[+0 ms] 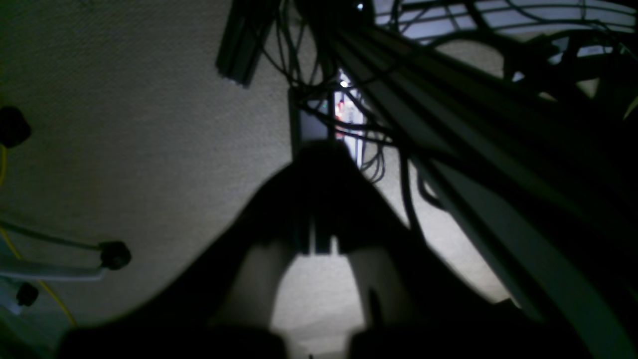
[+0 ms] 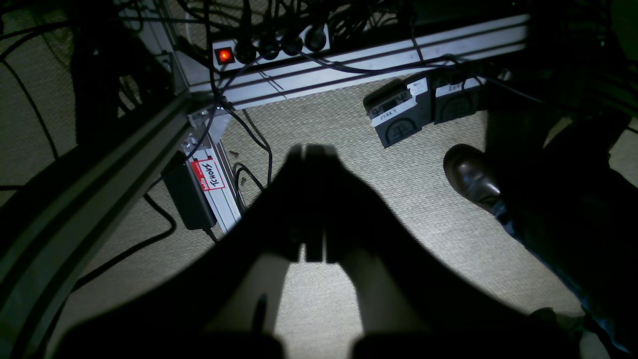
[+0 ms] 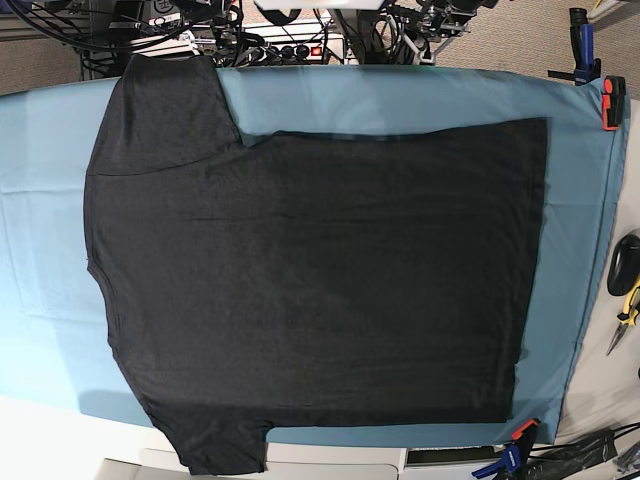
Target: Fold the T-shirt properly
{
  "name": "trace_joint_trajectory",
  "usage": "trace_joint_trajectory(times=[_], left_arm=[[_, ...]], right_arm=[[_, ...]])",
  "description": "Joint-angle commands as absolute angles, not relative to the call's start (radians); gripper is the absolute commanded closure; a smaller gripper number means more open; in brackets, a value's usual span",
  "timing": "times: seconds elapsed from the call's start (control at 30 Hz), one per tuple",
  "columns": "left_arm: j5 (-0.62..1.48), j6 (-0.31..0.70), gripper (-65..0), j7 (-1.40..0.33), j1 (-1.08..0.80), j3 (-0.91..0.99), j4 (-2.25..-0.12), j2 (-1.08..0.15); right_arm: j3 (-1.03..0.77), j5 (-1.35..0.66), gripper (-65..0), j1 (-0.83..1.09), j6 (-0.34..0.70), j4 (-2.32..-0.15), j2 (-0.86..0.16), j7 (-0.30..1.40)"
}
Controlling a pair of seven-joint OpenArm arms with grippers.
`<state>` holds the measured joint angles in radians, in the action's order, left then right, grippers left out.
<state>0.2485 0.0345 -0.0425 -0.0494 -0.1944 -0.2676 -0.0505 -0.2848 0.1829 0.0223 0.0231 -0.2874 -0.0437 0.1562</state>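
Black T-shirt (image 3: 310, 270) lies flat and unfolded on the teal cloth (image 3: 40, 230). Left gripper (image 1: 319, 149) and right gripper (image 2: 311, 149) are closed, empty, hanging above the carpet (image 2: 448, 239).

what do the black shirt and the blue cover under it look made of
Black short-sleeved T-shirt: seemingly soft matte knit fabric; it lies flat with faint wrinkles and stitched sleeve hems. Teal table cloth: apparently thin smooth woven fabric, matte, clamped at the edges, creasing slightly.
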Motion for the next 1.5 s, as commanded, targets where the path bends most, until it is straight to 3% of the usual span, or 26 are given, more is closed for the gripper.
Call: trace_joint_trajectory(times=[0.0, 1.23, 1.47], left_arm=[[0.247, 0.043, 0.0, -0.037, -0.047, -0.193, -0.273, -0.053], [0.247, 0.043, 0.0, -0.036, -0.084, -0.193, -0.286, -0.054], [0.246, 0.054, 0.0, -0.117, -0.210, -0.193, -0.470, -0.091]], right_arm=[[-0.282, 0.184, 0.0, 0.020, 0.022, -0.295, -0.047, 0.146], [-0.282, 0.180, 0.0, 0.067, 0.022, -0.295, -0.067, 0.109], [-0.282, 0.173, 0.0, 0.148, 0.030, -0.362, -0.073, 0.076]])
